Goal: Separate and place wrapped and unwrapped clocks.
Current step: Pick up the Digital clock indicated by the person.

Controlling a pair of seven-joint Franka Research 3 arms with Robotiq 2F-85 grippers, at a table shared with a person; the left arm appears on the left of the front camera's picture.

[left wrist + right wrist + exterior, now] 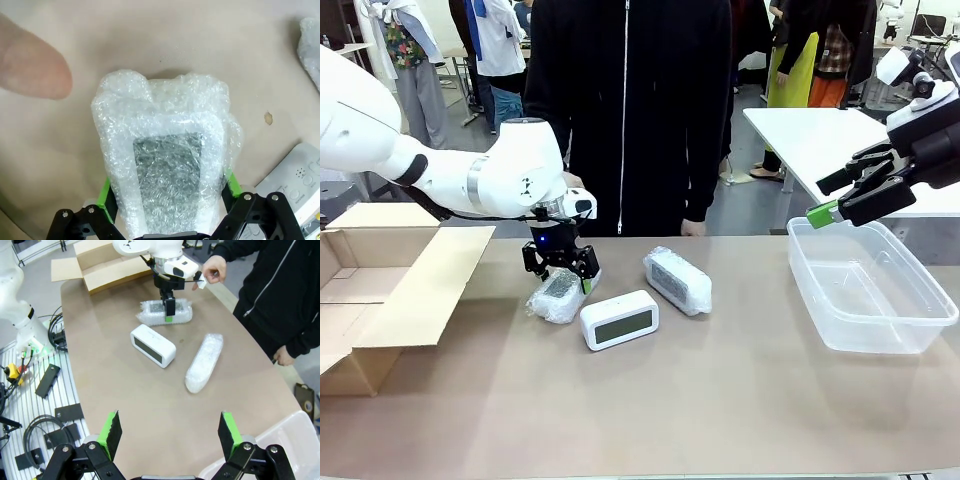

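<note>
While the left gripper point(560, 272) is straddling the wrapped clock point(165, 165) lying on the table point(740, 400) just beside the bare clock point(619, 320), its green pads point(106, 198) are sitting against the bubble wrap on both sides; whether they are gripping firmly yet I cannot tell. A gentle, centred squeeze is looking wise, since the wrap is probably yielding and slippery. The right gripper point(170, 429) is hanging spread and empty. Bubble wrap is blurring the display, and the gripper's base is cutting off the clock's near end.

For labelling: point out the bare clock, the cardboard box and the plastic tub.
bare clock point(619, 320), front view, its dark display.
cardboard box point(420, 290), front view, its open flap.
plastic tub point(890, 336), front view, its near wall.
</note>
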